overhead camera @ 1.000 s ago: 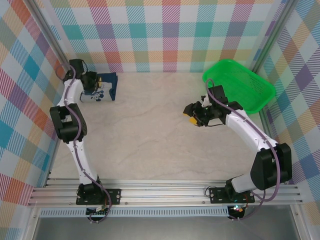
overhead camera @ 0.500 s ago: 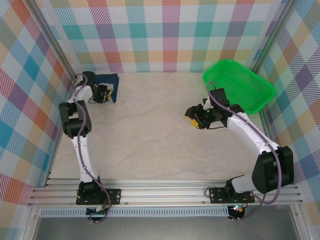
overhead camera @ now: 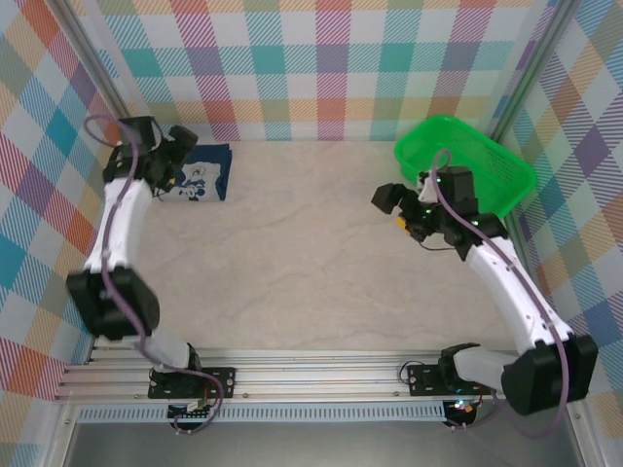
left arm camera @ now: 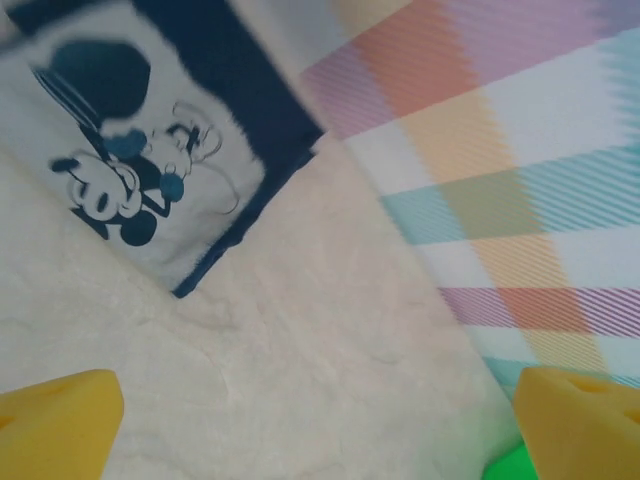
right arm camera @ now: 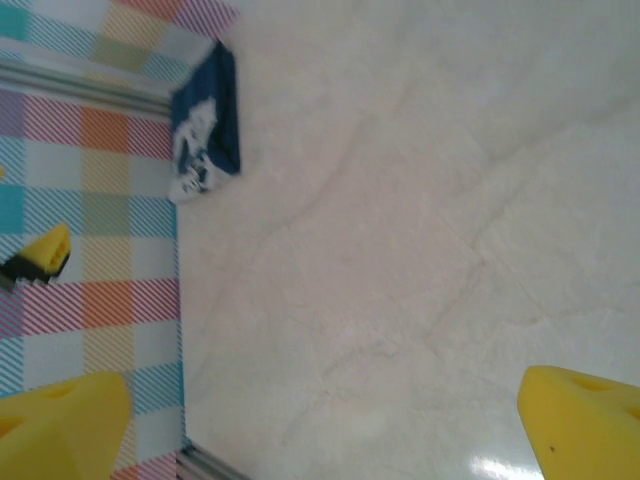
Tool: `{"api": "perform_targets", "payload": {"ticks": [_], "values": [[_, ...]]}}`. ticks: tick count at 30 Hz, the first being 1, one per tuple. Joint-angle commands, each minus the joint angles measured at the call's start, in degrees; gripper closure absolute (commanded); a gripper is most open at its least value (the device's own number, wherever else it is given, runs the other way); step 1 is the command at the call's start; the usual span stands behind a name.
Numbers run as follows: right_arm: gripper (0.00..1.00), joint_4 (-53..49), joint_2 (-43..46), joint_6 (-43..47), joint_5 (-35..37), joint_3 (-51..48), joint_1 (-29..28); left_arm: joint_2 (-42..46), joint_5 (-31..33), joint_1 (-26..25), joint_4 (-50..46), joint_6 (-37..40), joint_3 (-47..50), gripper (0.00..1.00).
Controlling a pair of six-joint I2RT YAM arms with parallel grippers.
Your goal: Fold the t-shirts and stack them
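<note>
The dark blue t-shirt [overhead camera: 201, 175] lies folded into a small, flat rectangle on the pale counter [overhead camera: 292, 253]. It sits in the far left corner, close to the checked wall [overhead camera: 321, 68]. Its white picture faces up. In the left wrist view the t-shirt [left arm camera: 140, 150] shows a cartoon mouse drawn in blue on the white patch, with a dark blue edge around it.

The left gripper [overhead camera: 177, 154] hangs at the shirt's left edge, up by the corner. In its own view the left gripper [left arm camera: 320, 430] has its two yellow pads [left arm camera: 55, 425] far apart. There is nothing between them but bare counter. It is not holding the shirt.

The right gripper [overhead camera: 397, 209] is on the other side, well apart from the shirt. It is just beside the green basket [overhead camera: 487, 161], which sits in the far right corner. In its own view the right gripper [right arm camera: 320, 425] also has its yellow pads [right arm camera: 585, 420] wide apart, with nothing in them. Far off in that view the t-shirt [right arm camera: 210, 120] is a small blue shape by the wall.
</note>
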State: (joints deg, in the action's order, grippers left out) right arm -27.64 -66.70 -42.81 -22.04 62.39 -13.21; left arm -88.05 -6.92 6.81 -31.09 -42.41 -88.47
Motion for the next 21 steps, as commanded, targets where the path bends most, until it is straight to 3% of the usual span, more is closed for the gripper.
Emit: {"api": "perform_targets", "payload": {"ticks": [1, 4, 7, 9, 12, 14, 16, 18, 21], "values": [[0.00, 5.7, 3.7, 1.7, 0.6, -0.1, 1.6, 9.8, 8.1, -0.5, -3.7, 5.7, 7.9, 0.00], [0.00, 5.3, 4.6, 0.8, 1.3, 2.1, 2.0, 17.9, 14.5, -1.2, -5.5, 7.7, 12.8, 0.00], [0.00, 2.3, 3.5, 0.8, 2.8, 5.3, 2.2, 25.6, 29.7, -4.2, -8.4, 4.7, 17.9, 0.00], [0.00, 2.2, 3.6, 2.9, 5.8, 5.4, 2.2, 31.0, 34.0, -5.6, -4.1, 8.4, 24.4, 0.00], [0.00, 5.8, 6.8, 9.5, 14.7, 0.7, 2.3, 37.8, 23.7, -5.7, 11.3, 24.7, 38.5, 0.00], [0.00, 8.4, 10.9, 15.9, 26.7, -5.9, 2.2, 39.3, 20.9, -6.3, 12.2, 26.2, 44.4, 0.00], [0.00, 16.0, 14.7, 25.7, 34.4, -15.8, 2.2, 39.9, 16.7, -7.1, 14.6, 28.3, 50.6, 0.00], [0.00, 16.2, 15.6, 31.0, 40.6, -21.6, 2.5, 40.7, 17.0, -8.6, 21.6, 28.3, 56.3, 0.00], [0.00, 20.4, 15.4, 34.9, 44.6, -29.4, 3.3, 38.7, 19.4, -9.5, 30.7, 28.6, 63.0, 0.00]]}}
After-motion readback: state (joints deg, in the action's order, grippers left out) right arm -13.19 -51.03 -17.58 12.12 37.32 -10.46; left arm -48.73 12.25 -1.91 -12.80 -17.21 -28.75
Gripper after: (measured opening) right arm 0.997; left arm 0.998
